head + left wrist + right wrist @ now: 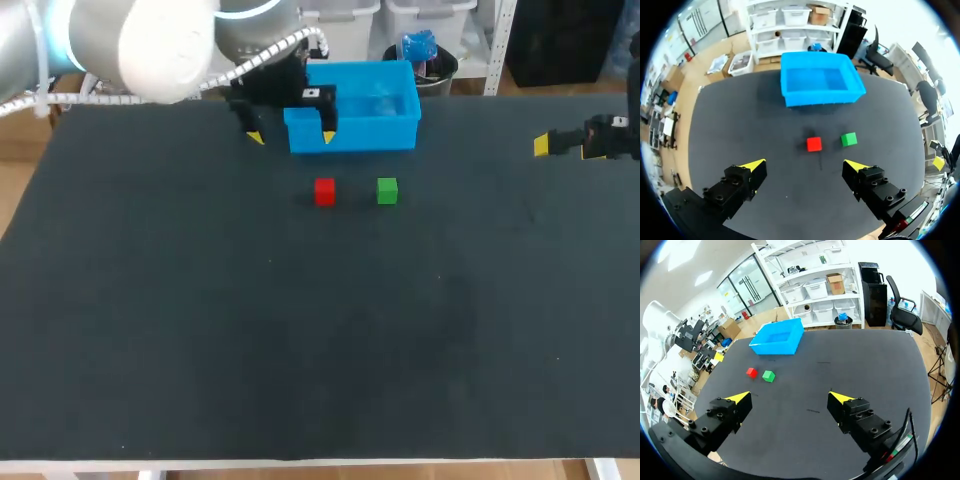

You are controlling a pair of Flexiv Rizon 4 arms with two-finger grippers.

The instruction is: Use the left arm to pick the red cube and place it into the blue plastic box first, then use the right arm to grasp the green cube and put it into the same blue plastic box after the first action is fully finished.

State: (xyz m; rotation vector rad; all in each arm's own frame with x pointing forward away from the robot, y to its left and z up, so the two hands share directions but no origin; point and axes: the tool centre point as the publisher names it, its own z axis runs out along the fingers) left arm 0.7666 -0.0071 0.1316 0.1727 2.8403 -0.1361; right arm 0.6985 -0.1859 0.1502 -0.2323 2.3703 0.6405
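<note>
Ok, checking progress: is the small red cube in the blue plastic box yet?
Out: the small red cube sits on the dark table, apart from the blue plastic box.

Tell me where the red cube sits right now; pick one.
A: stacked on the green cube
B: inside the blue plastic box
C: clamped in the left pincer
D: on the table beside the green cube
D: the red cube lies on the table next to the green cube, apart from it and outside the blue plastic box; the left pincer is open and empty.
</note>
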